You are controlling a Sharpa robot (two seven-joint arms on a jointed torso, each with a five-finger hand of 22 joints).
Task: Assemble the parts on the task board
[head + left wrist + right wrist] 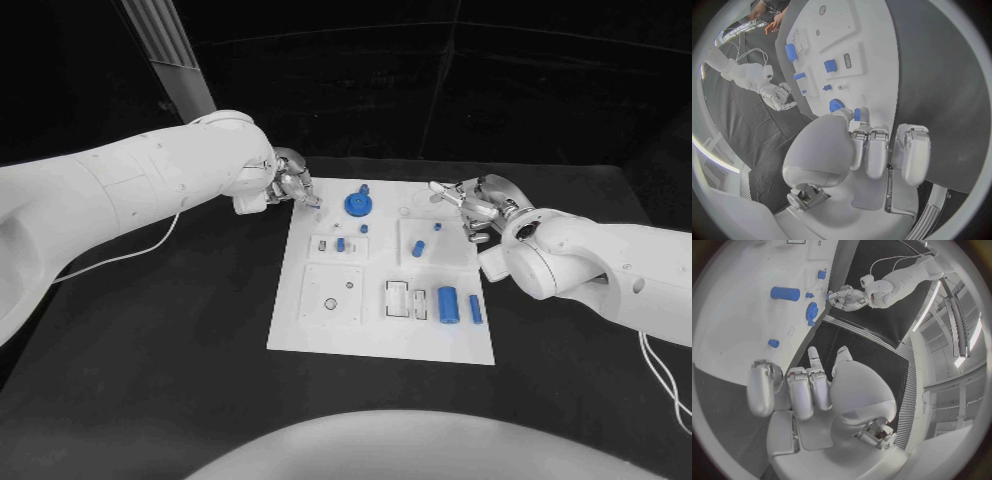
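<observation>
At the task board (378, 335) far corners, left hand (293, 186), right hand (470, 205) hovering.

The task board (879, 60) is cut off by the circle's rim; a small blue part (857, 114) is half hidden behind the left hand's fingertips (861, 116).

A robot lab: black table (173, 330), white task board (368, 335)

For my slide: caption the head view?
Two robot hands, left and right, poised at the far end of a white board with blue parts.
</observation>
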